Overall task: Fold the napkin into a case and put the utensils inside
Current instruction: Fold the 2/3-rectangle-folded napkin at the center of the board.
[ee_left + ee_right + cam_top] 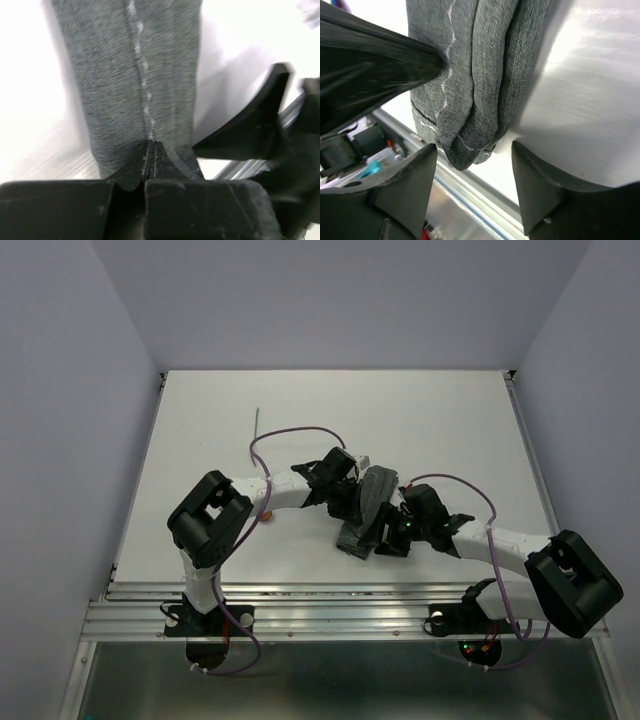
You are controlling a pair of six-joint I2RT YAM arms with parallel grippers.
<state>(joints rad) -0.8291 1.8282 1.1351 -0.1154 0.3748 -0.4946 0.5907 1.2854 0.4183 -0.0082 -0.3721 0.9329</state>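
Observation:
The dark grey napkin point(366, 508) lies bunched into a long narrow fold at the table's middle. My left gripper point(345, 492) is shut on the cloth at its stitched seam; in the left wrist view the jaws point(151, 145) pinch the napkin point(150, 65). My right gripper point(388, 530) is open at the fold's near end. In the right wrist view its fingers point(474, 147) stand on either side of the napkin's rolled end point(470, 100), apart from it. A slim grey utensil point(258, 422) lies behind the left arm, left of centre. The spoon is mostly hidden; a small red-orange bit point(266, 516) shows under the left forearm.
The metal rail point(340, 600) runs along the table's near edge, just below the napkin's end. A purple cable point(290, 435) loops over the left arm. The left gripper's finger point(375, 65) crosses the right wrist view. Grey walls enclose the white table point(420, 420).

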